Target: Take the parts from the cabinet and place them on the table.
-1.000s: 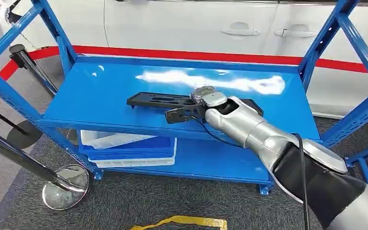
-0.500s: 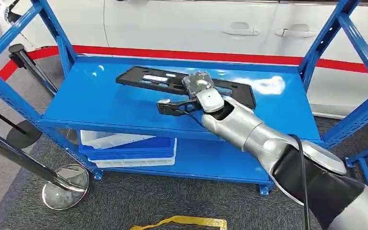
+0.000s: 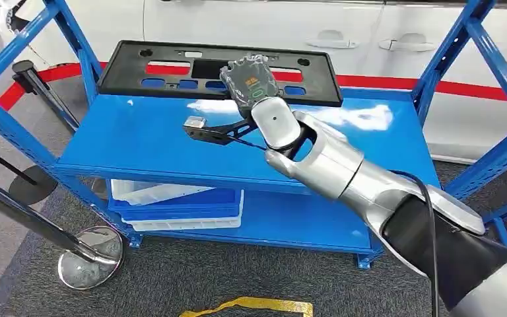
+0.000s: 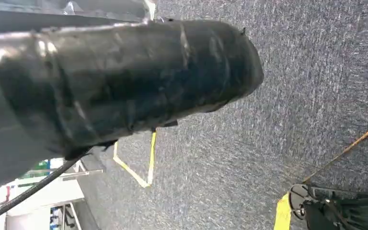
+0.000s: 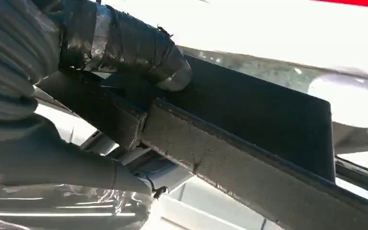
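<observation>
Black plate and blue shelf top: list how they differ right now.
The black plate is raised and tilted up on edge, held by the right hand; the blue shelf top lies flat. The black plate has cutouts; the blue shelf top is solid and glossy. Both are broad, flat rectangles.

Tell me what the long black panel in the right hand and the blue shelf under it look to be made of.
Black panel: likely moulded plastic, matte, with moulded cutouts and holes; it stays rigid held by the right hand near the middle.
Blue shelf: probably painted sheet metal, glossy, with bright glare streaks on its flat top.
</observation>
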Tool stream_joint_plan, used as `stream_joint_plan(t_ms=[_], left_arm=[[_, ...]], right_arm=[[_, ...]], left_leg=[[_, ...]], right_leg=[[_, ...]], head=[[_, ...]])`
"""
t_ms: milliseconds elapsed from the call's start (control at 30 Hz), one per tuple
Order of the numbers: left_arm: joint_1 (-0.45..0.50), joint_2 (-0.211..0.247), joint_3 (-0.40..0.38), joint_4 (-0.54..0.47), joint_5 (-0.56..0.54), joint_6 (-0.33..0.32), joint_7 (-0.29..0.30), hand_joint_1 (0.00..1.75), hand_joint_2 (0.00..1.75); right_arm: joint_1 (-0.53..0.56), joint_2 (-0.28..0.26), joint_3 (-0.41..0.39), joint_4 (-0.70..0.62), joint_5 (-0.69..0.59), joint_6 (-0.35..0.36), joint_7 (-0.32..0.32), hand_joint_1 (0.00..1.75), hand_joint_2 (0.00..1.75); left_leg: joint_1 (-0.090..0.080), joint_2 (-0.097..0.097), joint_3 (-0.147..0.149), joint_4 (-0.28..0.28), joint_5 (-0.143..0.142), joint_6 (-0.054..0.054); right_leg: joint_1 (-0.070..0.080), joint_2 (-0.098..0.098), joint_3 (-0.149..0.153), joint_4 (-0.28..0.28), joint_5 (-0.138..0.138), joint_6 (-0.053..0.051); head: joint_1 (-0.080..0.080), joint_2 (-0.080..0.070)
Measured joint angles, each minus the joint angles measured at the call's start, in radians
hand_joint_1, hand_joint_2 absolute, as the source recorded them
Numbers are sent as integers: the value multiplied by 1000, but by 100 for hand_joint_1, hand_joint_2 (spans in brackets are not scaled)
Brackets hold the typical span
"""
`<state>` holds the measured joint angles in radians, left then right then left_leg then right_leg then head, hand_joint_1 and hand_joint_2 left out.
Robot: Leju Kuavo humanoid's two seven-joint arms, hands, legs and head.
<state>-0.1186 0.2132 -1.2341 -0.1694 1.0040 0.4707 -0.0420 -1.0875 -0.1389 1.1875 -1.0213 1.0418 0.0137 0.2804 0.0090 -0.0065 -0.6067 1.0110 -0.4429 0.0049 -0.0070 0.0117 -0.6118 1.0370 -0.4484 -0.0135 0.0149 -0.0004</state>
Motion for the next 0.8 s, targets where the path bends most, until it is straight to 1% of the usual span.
stream_joint_plan(t_ms=[67, 133, 167, 300, 433, 567, 800], left_arm=[[1, 1, 0, 0, 1, -2, 0, 0, 0], [1, 1, 0, 0, 1, -2, 0, 0, 0], [1, 1, 0, 0, 2, -2, 0, 0, 175], [1, 1, 2, 0, 24, -11, -1, 0, 175], [2, 3, 5, 0, 42, -31, -16, 0, 175], [3, 4, 9, 0, 45, -36, -23, 0, 175], [6, 4, 17, 0, 47, -39, -35, 0, 175]], right_arm=[[-3, -2, -6, -25, 14, 3, -4, 175, 175], [-16, -2, -9, -47, 24, 24, -12, 175, 175], [-23, -2, -9, -57, 26, 35, -17, 175, 175], [-59, -2, -9, -104, 34, 79, -39, 175, 175], [-94, -2, -9, -152, 14, 124, -70, 175, 175], [-103, -2, -9, -183, 3, 137, -84, 175, 175], [-117, -4, -8, -218, -11, 151, -87, 175, 175]], left_leg=[[0, 0, 0, 0, 0, 0], [0, 0, 0, 0, 0, 0], [0, 0, 0, 0, 0, 0], [0, 0, 0, 0, 0, 0], [0, 0, 0, 0, 0, 0], [0, 0, 0, 0, 0, 0], [0, 0, 0, 0, 0, 0]], right_leg=[[0, 0, 0, 0, 0, 0], [0, 0, 0, 0, 0, 0], [0, 0, 0, 0, 0, 0], [0, 0, 0, 0, 0, 0], [0, 0, 0, 0, 0, 0], [0, 0, 0, 0, 0, 0], [0, 0, 0, 0, 0, 0]], head=[[0, 0], [0, 0], [0, 0], [0, 0], [0, 0], [0, 0], [0, 0]])
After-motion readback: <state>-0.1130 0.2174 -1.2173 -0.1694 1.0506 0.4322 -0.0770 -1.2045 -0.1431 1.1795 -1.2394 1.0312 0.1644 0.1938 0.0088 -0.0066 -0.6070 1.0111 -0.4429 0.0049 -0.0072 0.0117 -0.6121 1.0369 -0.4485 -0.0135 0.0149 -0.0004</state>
